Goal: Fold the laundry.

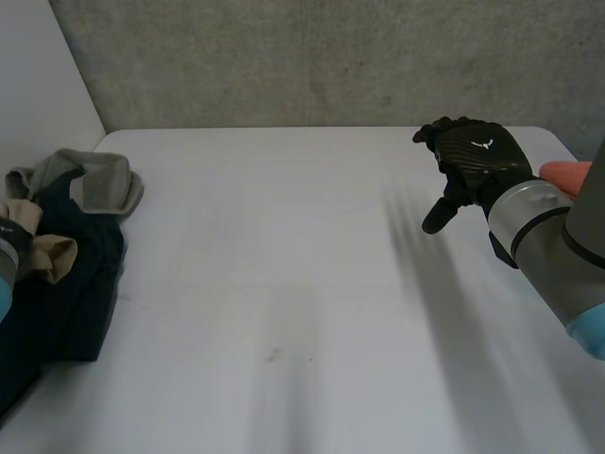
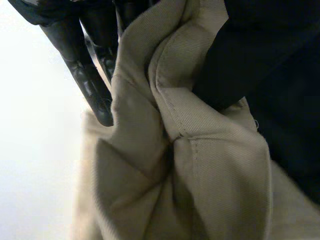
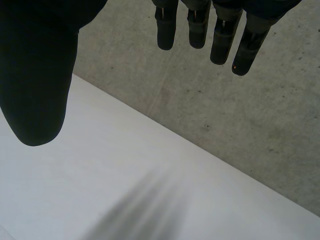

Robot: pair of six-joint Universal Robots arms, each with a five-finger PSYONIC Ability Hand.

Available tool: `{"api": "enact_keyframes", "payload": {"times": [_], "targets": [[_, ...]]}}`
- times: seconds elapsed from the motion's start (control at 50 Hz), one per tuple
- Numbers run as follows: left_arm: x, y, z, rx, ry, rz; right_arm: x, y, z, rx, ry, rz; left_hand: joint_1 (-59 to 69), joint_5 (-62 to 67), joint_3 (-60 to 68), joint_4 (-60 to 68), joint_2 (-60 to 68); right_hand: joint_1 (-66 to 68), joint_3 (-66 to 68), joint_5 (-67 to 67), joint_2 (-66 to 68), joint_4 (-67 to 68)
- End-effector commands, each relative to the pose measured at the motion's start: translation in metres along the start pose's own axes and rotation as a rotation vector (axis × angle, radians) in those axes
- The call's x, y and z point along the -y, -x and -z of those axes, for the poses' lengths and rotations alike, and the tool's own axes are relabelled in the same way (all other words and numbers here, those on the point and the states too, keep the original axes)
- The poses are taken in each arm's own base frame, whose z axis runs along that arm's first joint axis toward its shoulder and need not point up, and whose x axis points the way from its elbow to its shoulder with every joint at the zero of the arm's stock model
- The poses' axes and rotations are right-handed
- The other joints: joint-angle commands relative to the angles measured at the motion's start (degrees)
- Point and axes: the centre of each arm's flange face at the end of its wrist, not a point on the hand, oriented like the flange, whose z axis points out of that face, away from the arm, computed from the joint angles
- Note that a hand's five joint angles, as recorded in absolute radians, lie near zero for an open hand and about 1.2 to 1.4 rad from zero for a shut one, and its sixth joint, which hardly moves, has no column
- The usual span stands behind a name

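Grips bunched beige cloth [image 2: 200, 175] with the left hand [image 2: 90, 85] at the left edge of the white table [image 1: 284, 265], beside a dark garment [image 1: 66, 284]. Holds the right hand [image 1: 477, 156] loose-fingered above the table's far right.

The beige garment [image 2: 215, 180] was matt twill cloth, seam stitched; the dark garment [image 1: 66, 284], soft matt cloth. The bench [image 1: 284, 284] was smooth, matt white; the wall [image 1: 284, 57], rough concrete. The right hand [image 1: 477, 151] had a faintly glossy black shell.

White table [image 1: 284, 312], matt and smooth. Lying on it at the left hand [image 2: 85, 82], a crumpled laundry heap [image 1: 66, 284]: dark navy cloth [image 1: 80, 312] beneath, a grey piece [image 1: 99, 180] and a beige piece [image 2: 200, 175] on top. Plain white surface under the right hand [image 1: 477, 156], well apart from the heap.
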Motion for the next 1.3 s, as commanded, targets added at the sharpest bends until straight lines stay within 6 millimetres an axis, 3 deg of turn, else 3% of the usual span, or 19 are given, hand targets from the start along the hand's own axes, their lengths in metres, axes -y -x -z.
{"api": "enact_keyframes", "payload": {"times": [0.02,0.08,0.14,0.16,0.2,0.24,0.28,0.3,0.46,0.52,0.54,0.6,0.68,0.76,0.84,0.92,1.04,1.14,1.3], "targets": [[0.075,0.039,0.05,0.215,-0.312,0.081,0.003,-0.001,0.0,-0.003,-0.009,0.0,16.31,14.64,14.23,12.21,13.13,-1.71,-1.9,-3.94,-2.61,-3.35],[0.114,0.047,0.086,0.286,-0.498,0.136,0.004,-0.005,-0.001,-0.012,-0.009,0.001,16.31,14.64,14.23,12.21,13.13,-1.71,-1.9,-3.94,-2.61,-3.35],[0.143,0.039,0.115,0.293,-0.631,0.163,0.006,-0.015,-0.004,-0.041,-0.014,-0.002,16.31,14.64,14.23,12.21,13.13,-1.71,-1.9,-3.94,-2.61,-3.35],[0.163,0.026,0.14,0.27,-0.729,0.179,0.007,-0.019,-0.004,-0.051,-0.017,-0.001,16.31,14.64,14.23,12.21,13.13,-1.71,-1.9,-3.94,-2.61,-3.35],[0.178,0.006,0.165,0.227,-0.816,0.181,0.009,-0.025,-0.005,-0.067,-0.022,0.0,16.31,14.64,14.23,12.21,13.13,-1.71,-1.9,-3.94,-2.61,-3.35],[0.193,-0.028,0.198,0.145,-0.914,0.173,0.013,-0.032,-0.006,-0.086,-0.035,0.001,16.31,14.64,14.23,12.21,13.13,-1.71,-1.9,-3.94,-2.61,-3.35],[0.198,-0.051,0.217,0.093,-0.964,0.164,0.018,-0.039,-0.006,-0.105,-0.047,0.0,16.31,14.64,14.23,12.21,13.13,-1.71,-1.9,-3.94,-2.61,-3.35],[0.199,-0.073,0.232,0.04,-1.001,0.152,0.018,-0.041,-0.006,-0.111,-0.048,-0.001,16.31,14.64,14.23,12.21,13.13,-1.71,-1.9,-3.94,-2.61,-3.35],[0.176,-0.167,0.277,-0.261,-1.049,0.172,0.022,-0.056,-0.008,-0.152,-0.06,-0.003,16.31,14.64,14.23,12.21,13.13,-1.71,-1.9,-3.94,-2.61,-3.35],[0.167,-0.185,0.282,-0.324,-1.033,0.17,0.023,-0.057,-0.009,-0.151,-0.062,-0.002,-7.8,-9.47,-9.88,-11.9,-10.98,-1.71,-1.9,-3.94,-2.61,-3.35],[0.163,-0.189,0.283,-0.341,-1.027,0.171,0.022,-0.056,-0.009,-0.148,-0.06,0.0,-26.54,-28.21,-28.62,-30.64,-29.72,-1.71,-1.9,-3.94,-2.61,-3.35],[0.159,-0.191,0.283,-0.345,-1.02,0.157,0.022,-0.055,-0.009,-0.135,-0.061,-0.001,-49.05,-50.72,-51.13,-53.15,-52.23,-1.71,-1.9,-3.94,-2.61,-3.35],[0.162,-0.179,0.286,-0.333,-1.026,0.172,0.022,-0.054,-0.009,-0.119,-0.064,0.001,-52.97,-54.64,-55.05,-57.07,-56.14,-1.71,-1.9,-3.94,-2.61,-3.35],[0.169,-0.142,0.281,-0.278,-1.023,0.23,0.023,-0.05,-0.008,-0.084,-0.062,0.003,-53.14,-54.81,-55.22,-57.24,-56.32,-1.71,-1.9,-3.94,-2.61,-3.35],[0.168,-0.093,0.247,-0.173,-0.954,0.286,0.022,-0.042,-0.002,-0.021,-0.031,0.021,-53.14,-54.81,-55.22,-57.24,-56.32,-1.71,-1.9,-3.94,-2.61,-3.35],[0.157,-0.074,0.226,-0.154,-0.877,0.303,0.021,-0.03,0.008,0.049,0.024,0.081,-52.63,-54.3,-54.71,-56.73,-55.81,-1.71,-1.9,-3.94,-2.61,-3.35],[0.134,-0.073,0.192,-0.253,-0.711,0.322,0.0,-0.017,0.014,0.116,0.136,0.185,-51.12,-52.79,-53.2,-55.22,-54.3,-1.71,-1.9,-3.94,-2.61,-3.35],[0.115,-0.081,0.167,-0.424,-0.589,0.337,-0.027,0.032,0.026,0.273,0.204,0.308,-49.1,-50.77,-51.18,-53.2,-52.28,-1.71,-1.9,-3.94,-2.61,-3.35],[0.091,-0.089,0.106,-0.485,-0.436,0.378,-0.051,0.064,0.039,0.37,0.189,0.37,-46.41,-48.08,-48.49,-50.51,-49.59,-1.71,-1.9,-3.94,-2.61,-3.35]]}}
